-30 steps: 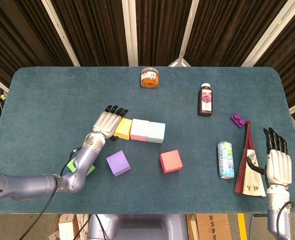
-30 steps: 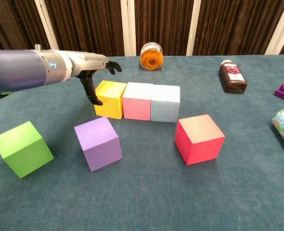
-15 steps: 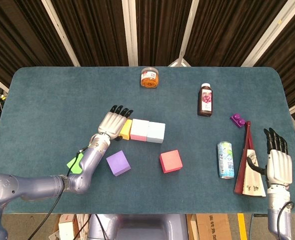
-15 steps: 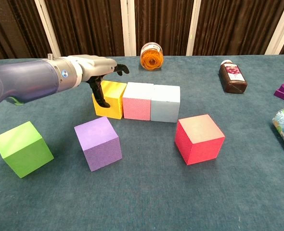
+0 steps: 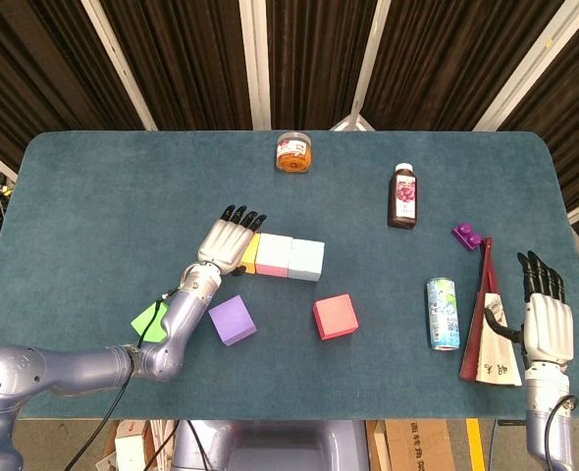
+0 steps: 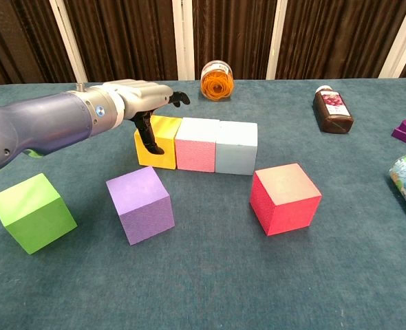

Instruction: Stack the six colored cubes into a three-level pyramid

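The base row is being tidied: yellow cube (image 6: 156, 141), pink cube (image 6: 196, 144) & pale blue cube (image 6: 236, 148) are sitting side by side, touching, mid-worktop. The left hand (image 6: 142, 100) is being held over the yellow cube's left side, fingers apart, nothing gripped; whether it's touching the cube can't be told. To do it well, the yellow cube should be nudged gently so the row is kept straight w/o gaps. Purple cube (image 6: 141, 203), red cube (image 6: 284, 197) & green cube (image 6: 32, 211) are waiting nearer. The right hand (image 5: 547, 324) is resting far right, fingers straight, empty. No writing on any label can be read.
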Tool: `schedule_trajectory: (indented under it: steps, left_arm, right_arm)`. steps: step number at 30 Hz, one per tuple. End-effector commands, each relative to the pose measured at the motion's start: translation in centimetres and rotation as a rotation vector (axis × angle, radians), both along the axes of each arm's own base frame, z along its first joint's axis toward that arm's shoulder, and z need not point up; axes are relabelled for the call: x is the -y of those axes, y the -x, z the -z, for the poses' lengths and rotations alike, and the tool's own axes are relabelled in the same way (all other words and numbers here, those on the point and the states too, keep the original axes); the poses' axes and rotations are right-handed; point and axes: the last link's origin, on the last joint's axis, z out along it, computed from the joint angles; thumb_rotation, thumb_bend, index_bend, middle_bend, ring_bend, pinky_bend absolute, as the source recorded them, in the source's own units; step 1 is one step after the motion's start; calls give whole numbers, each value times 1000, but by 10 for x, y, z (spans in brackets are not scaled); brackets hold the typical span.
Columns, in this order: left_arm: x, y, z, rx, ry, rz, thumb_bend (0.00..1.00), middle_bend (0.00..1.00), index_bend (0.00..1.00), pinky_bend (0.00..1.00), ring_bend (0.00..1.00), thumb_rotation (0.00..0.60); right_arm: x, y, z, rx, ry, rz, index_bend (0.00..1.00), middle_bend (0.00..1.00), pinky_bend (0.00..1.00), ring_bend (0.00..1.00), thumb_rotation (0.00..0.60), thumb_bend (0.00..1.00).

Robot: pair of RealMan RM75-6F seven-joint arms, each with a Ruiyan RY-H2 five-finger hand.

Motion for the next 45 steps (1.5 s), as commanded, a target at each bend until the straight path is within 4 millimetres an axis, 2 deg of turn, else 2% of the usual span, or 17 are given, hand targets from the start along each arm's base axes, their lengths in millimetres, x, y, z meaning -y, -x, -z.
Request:
schedule_trajectory:
  steps: [1, 26, 34, 40, 45]
  left_arm:
    - [0, 1, 2, -2, -1, 1, 273, 69, 60, 0, 0, 600]
    - [3, -2, 9, 7, -11, 15, 273, 69, 60, 0, 0, 600]
    - [5, 0, 2, 6, -25, 16, 273, 64, 54, 0, 0, 600]
    - [11, 0, -17, 15, -29, 40, 272, 23, 43, 0, 0, 600]
    - [16, -1, -53, 84, -74, 56, 273, 15, 40, 0, 0, 600]
  right_arm:
    - [0, 0, 0, -1, -1, 1, 69, 17, 0, 0, 600, 278]
    - [1, 0, 1, -4, -7, 7, 70, 17, 0, 0, 600, 278]
    - [1, 0, 1, -5, -16, 7, 70, 17, 0, 0, 600, 278]
    - [0, -1, 1, -10, -18, 4, 69, 17, 0, 0, 600, 278]
    - [0, -1, 3, -23, -28, 4, 70, 17, 0, 0, 600, 278]
